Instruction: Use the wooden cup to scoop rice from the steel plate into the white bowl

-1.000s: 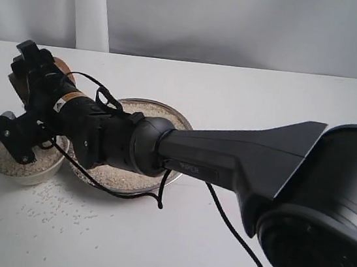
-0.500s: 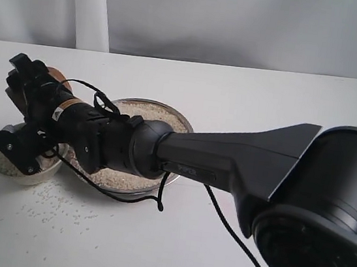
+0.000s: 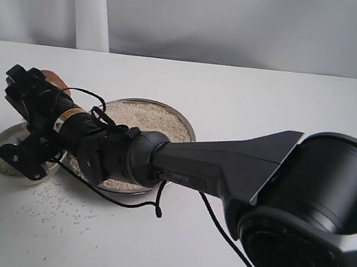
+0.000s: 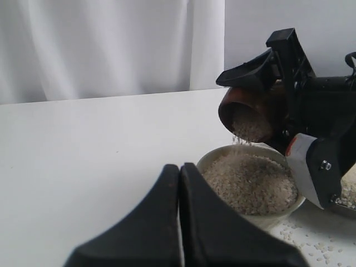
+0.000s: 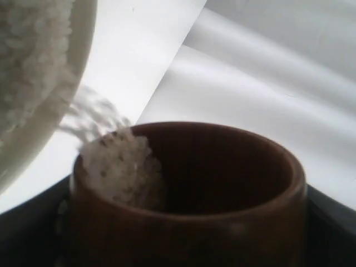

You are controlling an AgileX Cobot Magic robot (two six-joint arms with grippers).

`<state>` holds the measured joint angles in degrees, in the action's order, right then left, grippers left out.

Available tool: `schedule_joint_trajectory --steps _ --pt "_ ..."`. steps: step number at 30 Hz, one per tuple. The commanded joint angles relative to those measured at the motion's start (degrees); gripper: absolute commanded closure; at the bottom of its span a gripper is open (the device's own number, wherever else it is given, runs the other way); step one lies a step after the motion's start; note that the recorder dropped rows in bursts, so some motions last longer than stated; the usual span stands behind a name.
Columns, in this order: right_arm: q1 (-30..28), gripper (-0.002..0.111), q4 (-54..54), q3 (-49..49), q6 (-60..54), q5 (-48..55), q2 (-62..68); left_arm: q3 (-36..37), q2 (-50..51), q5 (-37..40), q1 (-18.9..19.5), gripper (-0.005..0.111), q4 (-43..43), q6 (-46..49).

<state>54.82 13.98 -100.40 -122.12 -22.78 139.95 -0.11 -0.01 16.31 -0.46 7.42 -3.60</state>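
Right tool (image 4: 270, 119) is clamped on the cup (image 4: 245, 105) and has dipped lower and rolled further than a second ago, so the arm now uncovers more of the plate (image 3: 189, 129). The cup is tipped mouth-down just above the bowl (image 4: 261, 219), and rice (image 4: 247, 181) is spilling from its lip onto the heap that fills the bowl. The plate beside it holds a flat bed of rice. Loose grains (image 3: 57, 206) lie on the table (image 3: 268, 106) near the bowl. Left tool (image 4: 179, 167) has its tips together, holding nothing.
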Motion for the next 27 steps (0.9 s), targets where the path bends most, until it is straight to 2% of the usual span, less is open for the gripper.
schedule_joint_trajectory --steps 1,27 --pt "-0.06 0.108 -1.97 -0.44 -0.81 -1.78 -0.59 0.11 0.01 -0.65 -0.18 0.107 -0.47 -0.27" --pt "-0.08 0.108 -3.48 -0.44 -0.75 -0.96 -0.82 0.11 0.01 -0.65 -0.18 0.107 -0.47 -0.27"
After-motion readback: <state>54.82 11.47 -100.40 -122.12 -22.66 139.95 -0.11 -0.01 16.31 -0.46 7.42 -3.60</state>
